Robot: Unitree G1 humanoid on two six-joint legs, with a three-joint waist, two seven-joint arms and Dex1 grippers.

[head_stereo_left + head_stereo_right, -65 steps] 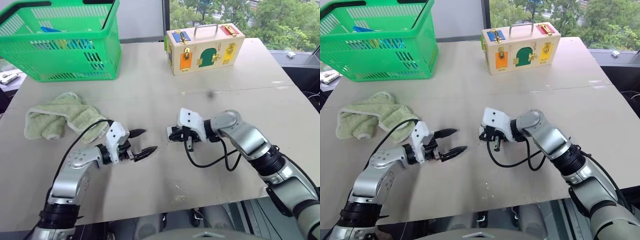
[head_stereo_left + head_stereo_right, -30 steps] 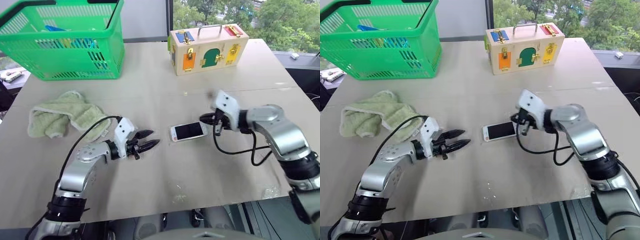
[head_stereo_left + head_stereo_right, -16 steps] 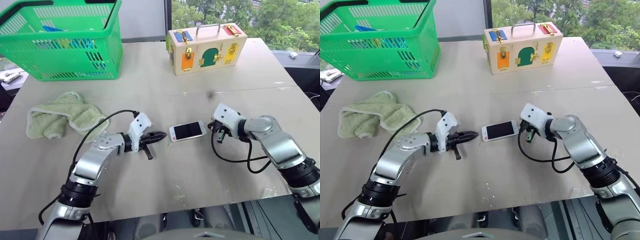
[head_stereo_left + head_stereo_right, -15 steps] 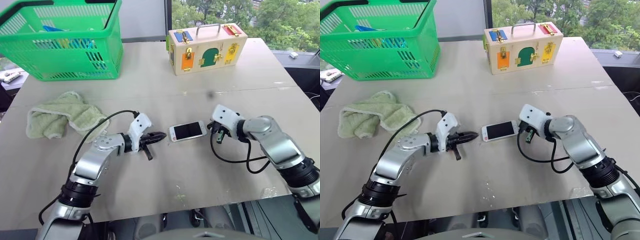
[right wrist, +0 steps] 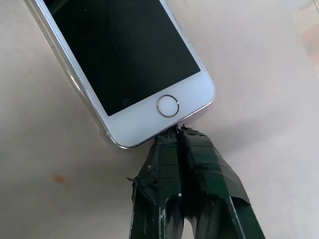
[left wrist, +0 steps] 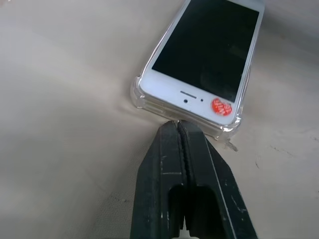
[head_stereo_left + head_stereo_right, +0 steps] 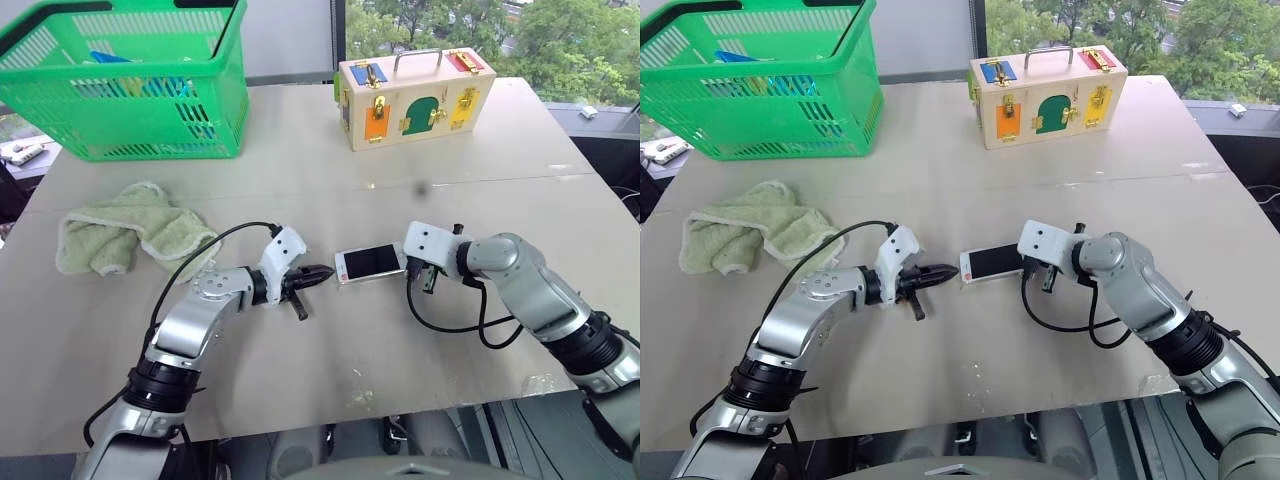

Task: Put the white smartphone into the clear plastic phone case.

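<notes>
Left hand (image 6: pixel 178 124), fingers pressed together and gripping nothing, tip at the earpiece end of the white smartphone (image 7: pixel 371 261). The phone lies screen-up in the clear plastic phone case (image 6: pixel 137 97) at mid-bench (image 7: pixel 330 360). Right hand (image 5: pixel 178 130), likewise closed and empty, meets the home-button end.

head stereo pair: high, facing forward and down over the table (image 7: pixel 300 390) | left wrist: close behind closed left gripper (image 6: pixel 178 124), facing white smartphone (image 6: pixel 207 47) earpiece end | right wrist: close behind closed right gripper (image 5: pixel 178 130), facing home-button end | shared: phone
</notes>
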